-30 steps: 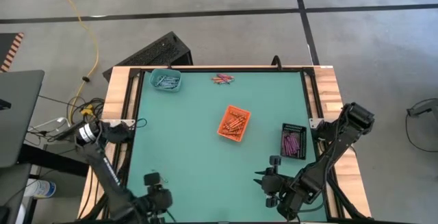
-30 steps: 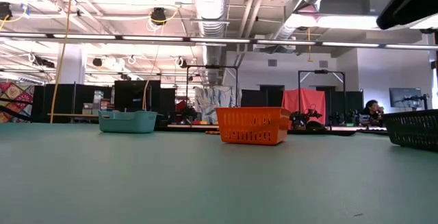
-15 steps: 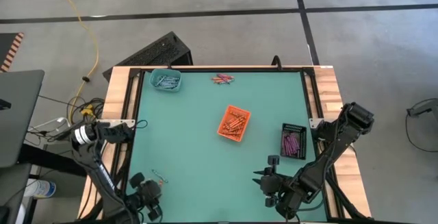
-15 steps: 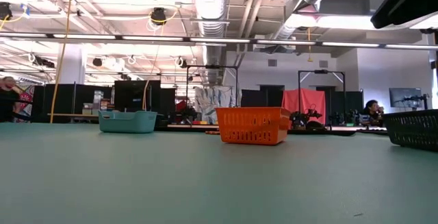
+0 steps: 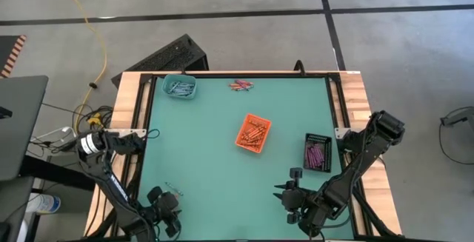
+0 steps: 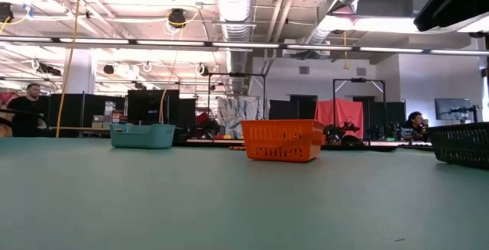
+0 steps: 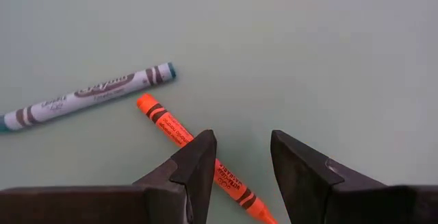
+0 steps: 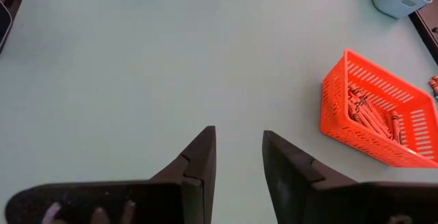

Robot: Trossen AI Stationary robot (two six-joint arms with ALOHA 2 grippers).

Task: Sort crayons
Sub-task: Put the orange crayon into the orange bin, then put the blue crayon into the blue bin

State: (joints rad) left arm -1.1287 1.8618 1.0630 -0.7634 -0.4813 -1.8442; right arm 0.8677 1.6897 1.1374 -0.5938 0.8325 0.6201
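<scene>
High view coverage shows the green counter (image 5: 222, 160) largely cleared, so the sorting is judged to be well advanced: three trays are loaded, and only a few crayons are seen loose. The orange tray (image 5: 252, 134), near the middle of the counter, is filled with orange-red crayons; the black tray (image 5: 317, 152), toward the right edge, is filled with purple-pink ones; the teal tray (image 5: 178, 87), in the far left corner, is filled with blue-grey ones. Left to be sorted, as far as can be seen, are a small loose cluster of crayons (image 5: 240, 86) lying on the counter at the far edge, well apart from every tray, and two more at the near left corner. Those two are shown plainly in the left wrist view: an orange crayon (image 7: 198, 158) and a blue-grey crayon (image 7: 87, 95), lying flat, near each other but apart. The left hand (image 7: 239, 166) is held over them with its fingers spread, the orange crayon passing under one finger, not yet pinched. The right hand (image 8: 238, 159) is parked at the near right of the counter, fingers spread, nothing between them. In the low view the counter is seen as a smooth, matte green sheet. Beyond it a large open hall is shown, with exposed ducts and strip lights overhead, dark partitions, and a person (image 6: 29, 106) standing far off at the left.
</scene>
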